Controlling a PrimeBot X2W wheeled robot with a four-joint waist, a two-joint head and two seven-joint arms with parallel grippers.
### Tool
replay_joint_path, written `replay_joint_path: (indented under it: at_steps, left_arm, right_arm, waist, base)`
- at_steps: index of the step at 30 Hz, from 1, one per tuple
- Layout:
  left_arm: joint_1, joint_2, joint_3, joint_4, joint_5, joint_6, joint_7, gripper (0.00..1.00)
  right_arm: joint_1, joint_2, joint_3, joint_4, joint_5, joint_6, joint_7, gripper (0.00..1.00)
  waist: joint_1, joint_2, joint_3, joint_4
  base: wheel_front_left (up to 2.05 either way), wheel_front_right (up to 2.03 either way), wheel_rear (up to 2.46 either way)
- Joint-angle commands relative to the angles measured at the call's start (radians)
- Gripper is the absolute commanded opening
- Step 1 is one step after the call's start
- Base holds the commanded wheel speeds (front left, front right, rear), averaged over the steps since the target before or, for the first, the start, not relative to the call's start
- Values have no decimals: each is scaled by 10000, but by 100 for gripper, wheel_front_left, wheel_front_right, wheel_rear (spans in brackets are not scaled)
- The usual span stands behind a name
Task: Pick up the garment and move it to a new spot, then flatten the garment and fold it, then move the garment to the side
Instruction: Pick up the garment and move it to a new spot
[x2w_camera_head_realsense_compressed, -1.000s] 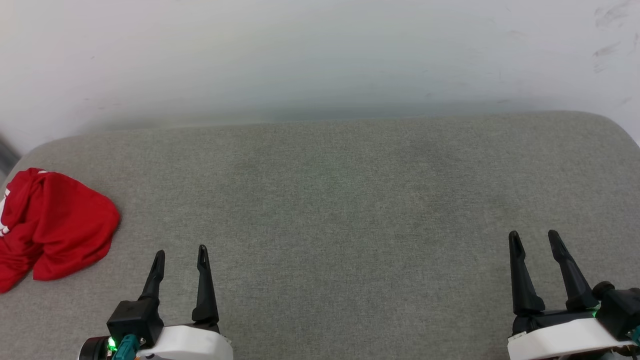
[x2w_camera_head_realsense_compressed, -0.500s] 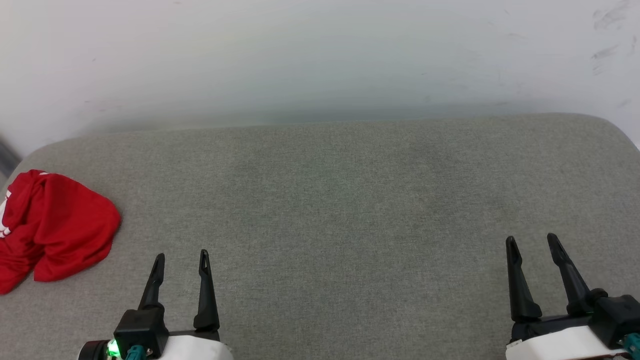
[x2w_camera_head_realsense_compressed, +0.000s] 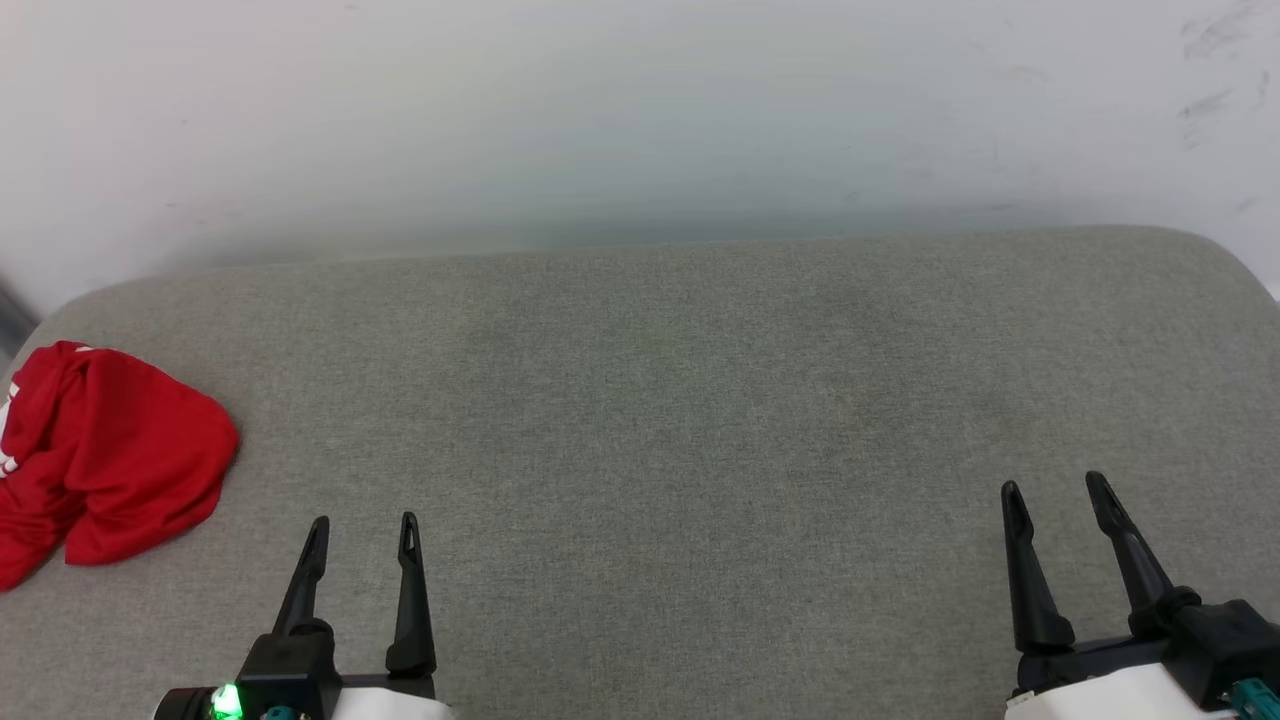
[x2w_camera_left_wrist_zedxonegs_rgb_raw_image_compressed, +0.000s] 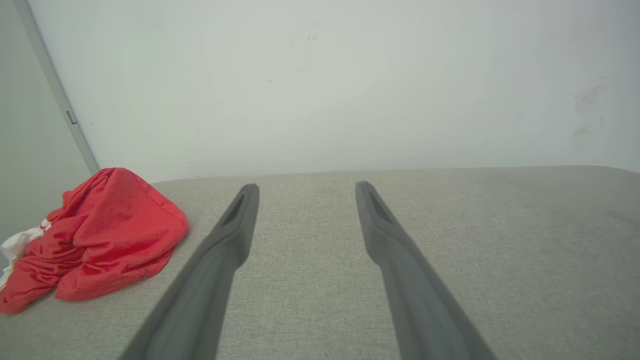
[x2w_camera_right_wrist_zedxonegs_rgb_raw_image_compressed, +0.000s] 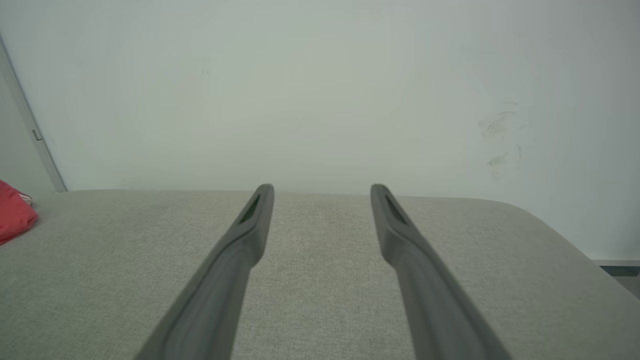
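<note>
Garment (x2w_camera_head_realsense_compressed: 110, 450) lies crumpled at the bench (x2w_camera_head_realsense_compressed: 650, 400) left edge, untouched. My left claw (x2w_camera_head_realsense_compressed: 363, 520) and right claw (x2w_camera_head_realsense_compressed: 1053, 483) hover over the near edge, both spread and empty, ready for the pickup; the left is closer.

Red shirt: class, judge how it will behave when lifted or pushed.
The red shirt lies crumpled in soft folds, so it will probably droop when lifted. Pushed across the woven cushion, it would likely bunch rather than slide.
</note>
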Motion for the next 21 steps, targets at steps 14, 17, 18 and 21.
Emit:
replay_joint_path:
  at_steps: [14, 17, 18, 21]
  left_arm:
    - [128, -203, 400, 136, 229, -268, -59, 100]
    - [86, -215, 520, 121, 263, -147, -59, 100]
    - [68, -217, 568, 114, 272, -119, -59, 100]
    - [11, -224, 638, 81, 211, -70, -59, 100]
  right_arm:
    - [165, 4, -41, 141, 274, -3, -58, 100]
    - [163, 4, -25, 82, 181, -3, -58, 100]
    - [176, 4, 0, 53, 141, -3, -58, 100]
    - [211, 4, 39, -5, 79, -3, -58, 100]
  waist:
    - [0, -1, 18, 68]
    - [0, -1, 34, 191]
    - [0, -1, 40, 262]
    - [0, -1, 54, 531]
  base:
    - [0, 0, 0]
    - [0, 0, 0]
    - [0, 0, 0]
    - [0, 0, 0]
